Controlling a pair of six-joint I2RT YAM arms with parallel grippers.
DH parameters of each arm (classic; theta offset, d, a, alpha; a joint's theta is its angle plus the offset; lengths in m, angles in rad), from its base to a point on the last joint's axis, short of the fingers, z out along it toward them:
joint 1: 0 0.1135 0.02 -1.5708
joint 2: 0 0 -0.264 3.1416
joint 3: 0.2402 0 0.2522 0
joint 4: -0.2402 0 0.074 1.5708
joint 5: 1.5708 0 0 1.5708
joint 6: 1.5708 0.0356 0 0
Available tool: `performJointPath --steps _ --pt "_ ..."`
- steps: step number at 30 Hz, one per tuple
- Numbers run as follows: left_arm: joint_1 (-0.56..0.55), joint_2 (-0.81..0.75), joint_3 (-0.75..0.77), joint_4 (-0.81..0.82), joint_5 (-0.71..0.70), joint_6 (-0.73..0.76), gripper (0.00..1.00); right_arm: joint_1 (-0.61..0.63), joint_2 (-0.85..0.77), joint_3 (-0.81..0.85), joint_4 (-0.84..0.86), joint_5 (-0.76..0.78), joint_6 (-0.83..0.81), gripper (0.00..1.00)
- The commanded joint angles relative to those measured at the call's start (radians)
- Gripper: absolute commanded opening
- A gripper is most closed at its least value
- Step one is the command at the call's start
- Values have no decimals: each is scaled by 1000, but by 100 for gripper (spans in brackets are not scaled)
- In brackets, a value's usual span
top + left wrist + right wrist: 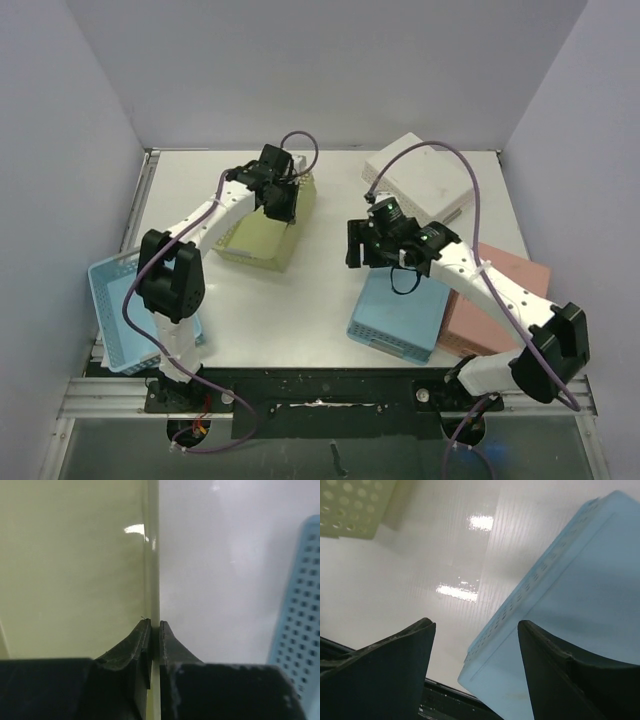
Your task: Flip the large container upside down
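The yellow-green perforated container point(262, 240) lies left of the table's middle, tilted, with its right long side raised. My left gripper point(283, 200) is at the middle of that side. In the left wrist view the gripper point(155, 622) is shut on the container's thin wall edge, with the container's smooth face point(75, 570) filling the left half. My right gripper point(360, 250) is open and empty. It hovers over the far left corner of a light blue container point(400, 315) that lies upside down. The right wrist view shows the blue container's near left corner point(580, 580) between the spread fingers of the gripper point(476, 625).
A pink container point(505, 290) lies upside down at the right, next to the blue one. A white container point(425, 180) sits at the back right. A blue perforated basket point(120, 310) stands upright at the near left. A blue perforated wall point(300, 605) shows in the left wrist view.
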Motion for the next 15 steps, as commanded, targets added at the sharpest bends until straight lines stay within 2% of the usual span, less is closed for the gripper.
performJointPath --steps 1,5,8,10,12,14,15 --pt "-16 -63 154 25 259 -54 0 -50 -124 -6 43 97 28 69" --pt "-1 -112 181 135 473 -191 0 -119 -190 -19 39 94 25 70" --pt "40 -153 48 395 733 -399 0 -150 -216 -36 51 81 23 70" --pt "76 -171 -96 766 867 -652 0 -152 -212 -41 58 59 28 70" --pt "117 -180 -253 1169 939 -946 0 -152 -205 -49 63 38 40 69" --pt "149 -170 -356 1446 958 -1186 0 -150 -200 -61 74 20 53 69" --pt "162 -162 -388 1513 964 -1235 0 -149 -201 -68 85 11 57 69"
